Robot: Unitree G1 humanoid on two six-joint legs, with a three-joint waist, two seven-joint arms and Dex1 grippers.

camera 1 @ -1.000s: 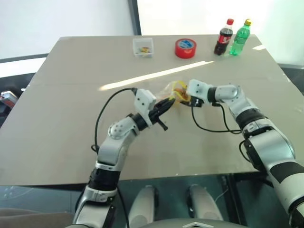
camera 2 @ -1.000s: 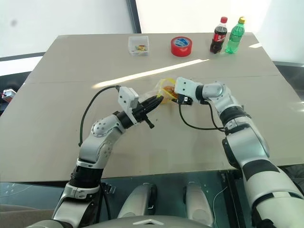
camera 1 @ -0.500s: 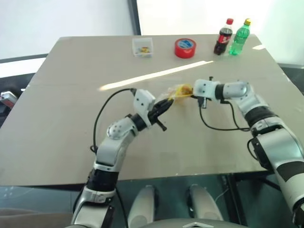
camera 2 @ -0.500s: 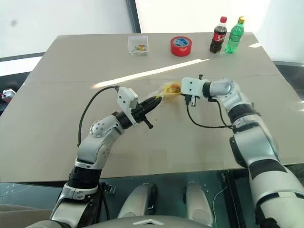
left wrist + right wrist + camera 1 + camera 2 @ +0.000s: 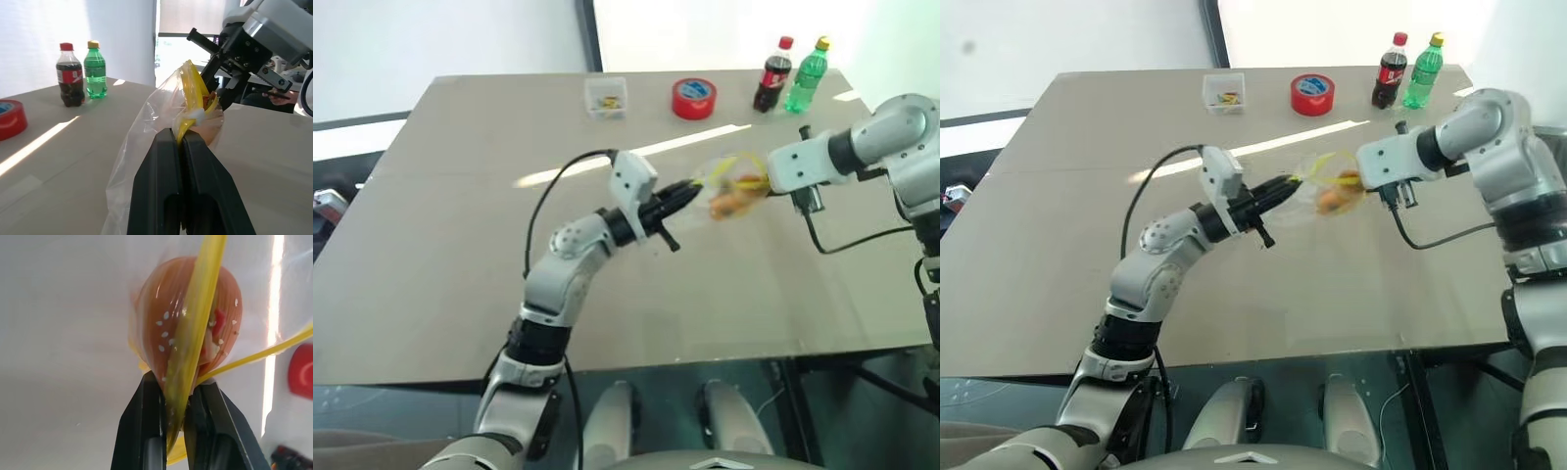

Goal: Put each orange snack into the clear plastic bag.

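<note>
The clear plastic bag (image 5: 722, 183) hangs in the air above the table, stretched between my two grippers. My left gripper (image 5: 691, 189) is shut on the bag's yellow strip (image 5: 191, 93), its fingers (image 5: 164, 161) pressed together. My right gripper (image 5: 767, 176) is shut on the same strip (image 5: 200, 293) from the other side. An orange snack (image 5: 166, 318), glossy and oval, sits inside the bag just past the right fingertips, and shows as an orange patch (image 5: 1332, 199) low in the bag. How many snacks the bag holds I cannot tell.
At the table's (image 5: 460, 245) far edge stand a small clear box (image 5: 608, 97), a red tape roll (image 5: 694, 98), a cola bottle (image 5: 773, 76) and a green bottle (image 5: 808, 75). Black cables trail from both wrists.
My right gripper has shut on the bag's strip and swung up and to the right. The bag has come up off the table with both grippers, and the left one has risen a little.
</note>
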